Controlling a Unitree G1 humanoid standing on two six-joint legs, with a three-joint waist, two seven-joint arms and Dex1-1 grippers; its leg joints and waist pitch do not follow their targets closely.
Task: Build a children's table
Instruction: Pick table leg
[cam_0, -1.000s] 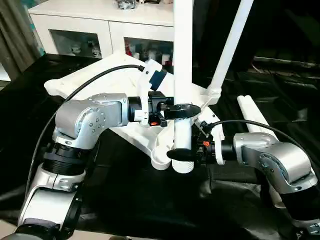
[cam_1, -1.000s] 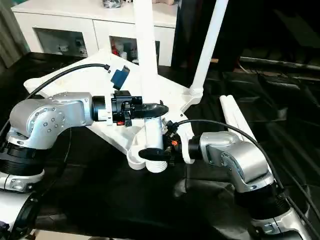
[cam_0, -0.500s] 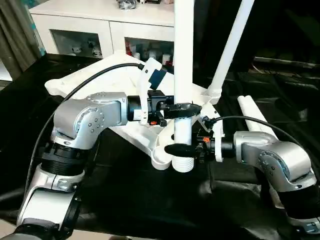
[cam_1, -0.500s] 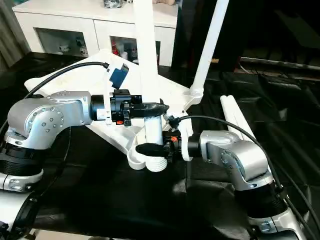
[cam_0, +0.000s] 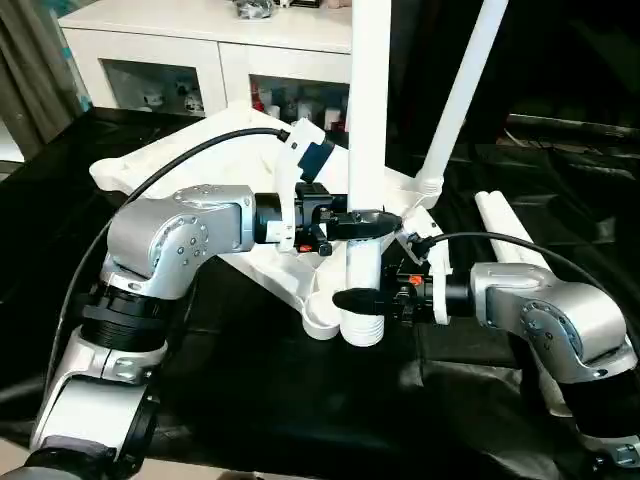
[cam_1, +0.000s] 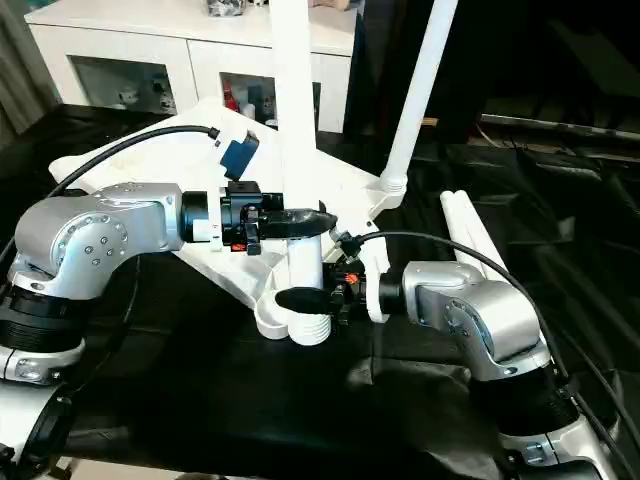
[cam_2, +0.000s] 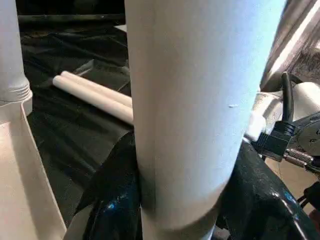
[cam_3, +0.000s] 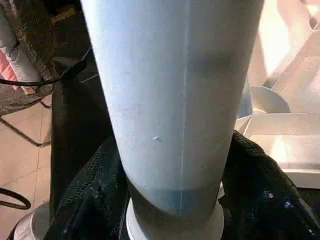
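Two grippers closed on a single white leg (cam_0: 368, 120) of the children's table, holding it upright above the black-covered work table (cam_0: 250, 400). The left gripper (cam_0: 362, 221) clamped its black fingers around the leg's lower shaft, while the right gripper (cam_0: 362, 299) gripped it just below, right above the ribbed threaded end (cam_0: 363, 328). That end hung just beside the near corner socket (cam_0: 322, 318) of the overturned tabletop (cam_0: 200, 155), which lay ribbed side up on the black cover; whether the leg touched the socket could not be told. A second leg (cam_0: 462, 90) already stood in the socket at the tabletop's right corner, leaning slightly to the right. Two more legs (cam_0: 510, 235) lay side by side on the cover to the right, behind the right forearm (cam_0: 545, 315). The left forearm (cam_0: 180, 235) reached across the tabletop, a black cable (cam_0: 190, 155) looping over it. From the left wrist camera, the held leg filled the gap between the dark fingers (cam_2: 112, 200), with the spare legs visible beyond. A white cabinet (cam_0: 180, 55) with glass doors stood behind the work table.
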